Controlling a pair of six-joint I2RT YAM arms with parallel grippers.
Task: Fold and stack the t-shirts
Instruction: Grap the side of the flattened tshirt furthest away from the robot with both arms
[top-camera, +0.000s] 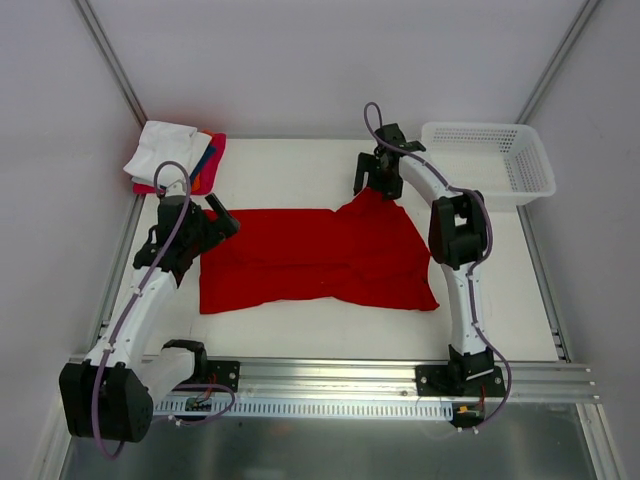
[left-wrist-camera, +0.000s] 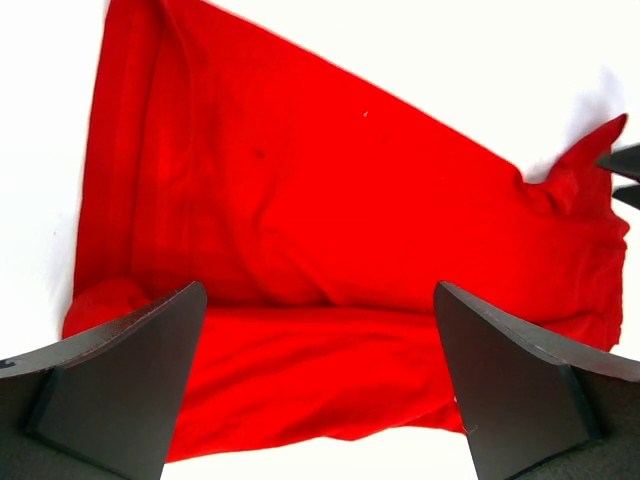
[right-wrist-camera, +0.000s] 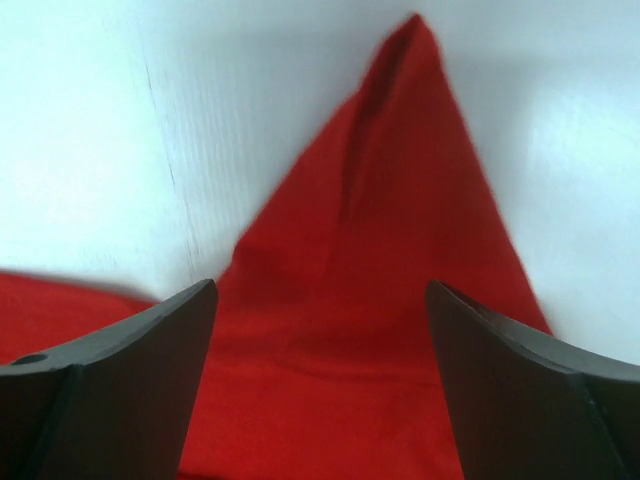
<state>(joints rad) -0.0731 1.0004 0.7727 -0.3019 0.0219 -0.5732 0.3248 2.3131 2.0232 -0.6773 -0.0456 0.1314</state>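
Red shirt (top-camera: 310, 262), partly folded, flat beneath and between left gripper (top-camera: 208, 226) and right gripper (top-camera: 378, 182), both jaws spread wide, holding nothing; folded stack (top-camera: 178, 156) just beyond left gripper.

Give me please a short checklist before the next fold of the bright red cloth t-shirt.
1. Left gripper open: ok.
2. Right gripper open: ok.
3. Right gripper over the bright red cloth t-shirt's pointed far corner: ok.
4. Shirt lying flat, edges square: not ok, that corner sticks out.
5. Left fingertips touching cloth: no.
6. Stack of folded shirts apart from the red one: ok.
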